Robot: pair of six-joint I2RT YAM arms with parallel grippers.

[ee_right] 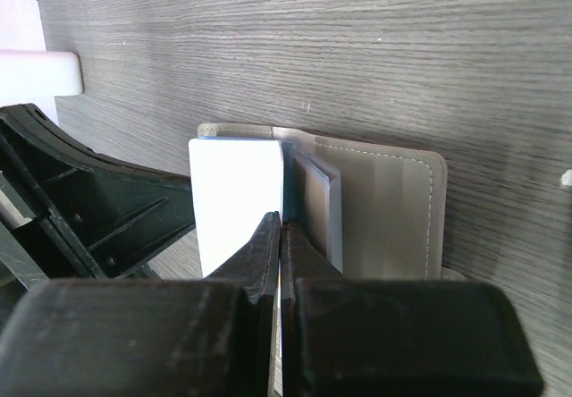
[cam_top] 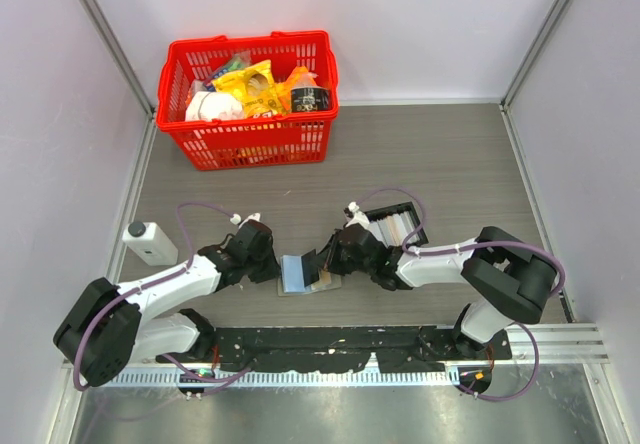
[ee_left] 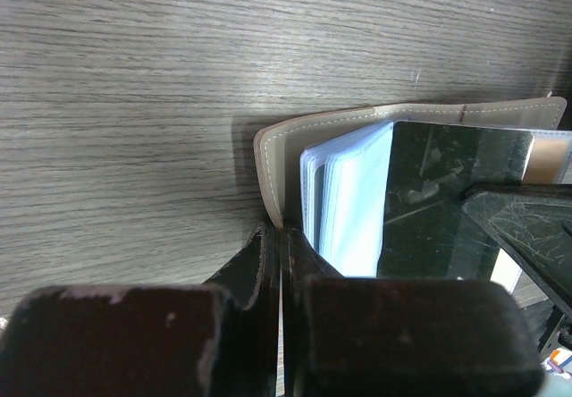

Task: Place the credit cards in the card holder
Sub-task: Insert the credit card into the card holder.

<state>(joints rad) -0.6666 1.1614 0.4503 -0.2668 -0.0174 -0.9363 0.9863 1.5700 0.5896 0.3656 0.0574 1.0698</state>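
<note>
We find the card holder (cam_top: 296,274) boxed in: left gripper (cam_top: 280,268) pinches its left cover, right gripper (cam_top: 320,263) holds a credit card (ee_right: 237,200) upright over it. Black tray (cam_top: 393,226) crowds behind the right arm (cam_top: 440,260). Surface (cam_top: 430,154) toward the red basket (cam_top: 250,134) lies open.

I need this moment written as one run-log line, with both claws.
stage: insertion | left claw: shut on card holder cover | right claw: shut on credit card, upright beside blue pockets
</note>
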